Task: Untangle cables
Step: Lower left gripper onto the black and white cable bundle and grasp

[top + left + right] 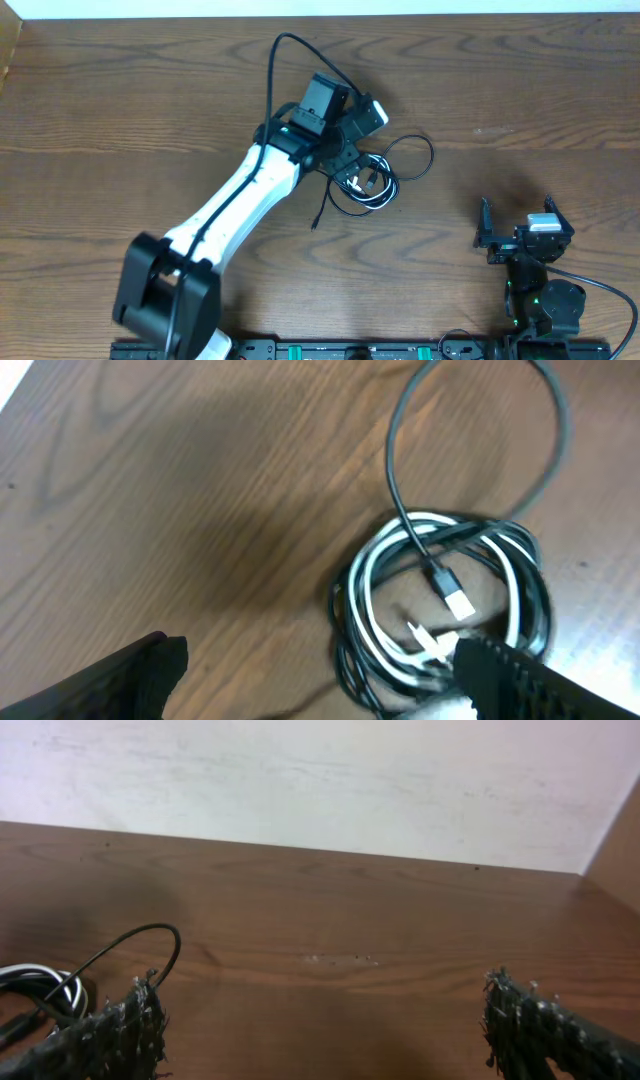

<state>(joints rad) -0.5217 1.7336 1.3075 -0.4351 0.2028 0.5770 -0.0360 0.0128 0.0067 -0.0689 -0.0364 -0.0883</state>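
Left wrist view showing detail that overhead shows only smaller: cables (365, 575) coiling black and white together, silver-tipped plug (455, 598) lying inside coil. Left gripper (320, 660) hovering, jaws wide apart, gripping nothing. Coil sitting on table, nearer its right finger; contact unclear. Single black loop arcing beyond fingertips. Right gripper (325, 1020) gaping wide, empty, cables well off to its left.

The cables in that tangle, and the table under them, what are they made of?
The cables look like rubbery plastic: smooth, slightly shiny black and white skins that bend easily into loops. One plug tip looks like metal, bright and silvery. The table looks like wood or a wood-look coating. Brown grain lines show under a dull sheen, so I cannot tell which.
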